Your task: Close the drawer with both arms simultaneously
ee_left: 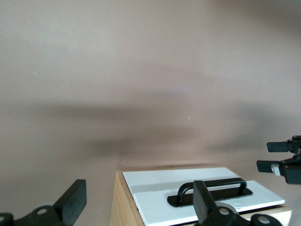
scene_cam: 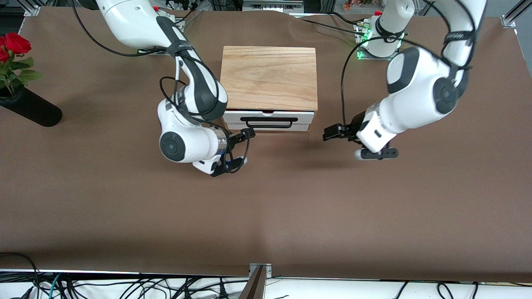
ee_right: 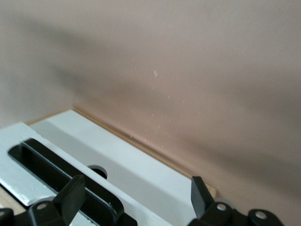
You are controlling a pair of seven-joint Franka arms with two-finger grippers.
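Here the brown table [scene_cam: 124,216] carries a small oak-grain box [scene_cam: 269,77] set toward the robots' end, about midway between the two bases, with its front turned to the front camera. The drawer [scene_cam: 269,120] sits in that front and stands out only a little from under the box's top, so by the look of it a short push remains. Its white front panel [ee_left: 197,193] looks flat, stiff and rather smooth, and the tray is probably light and should slide easily; the box itself may also be light enough to skid if pushed unevenly. The black bar handle [scene_cam: 269,121] is made for pulling, so for closing, the better contact is judged to be the bare white panel at either side of the handle, one arm on each side, pressing squarely and together. The right gripper [scene_cam: 240,146] hangs low just in front of the drawer's corner at the right arm's end, its fingers [ee_right: 70,195] spread apart with nothing between them. The left gripper [scene_cam: 332,133] hovers over the table near the drawer's other corner but clear of it, its fingers [ee_left: 75,200] likewise apart and empty.
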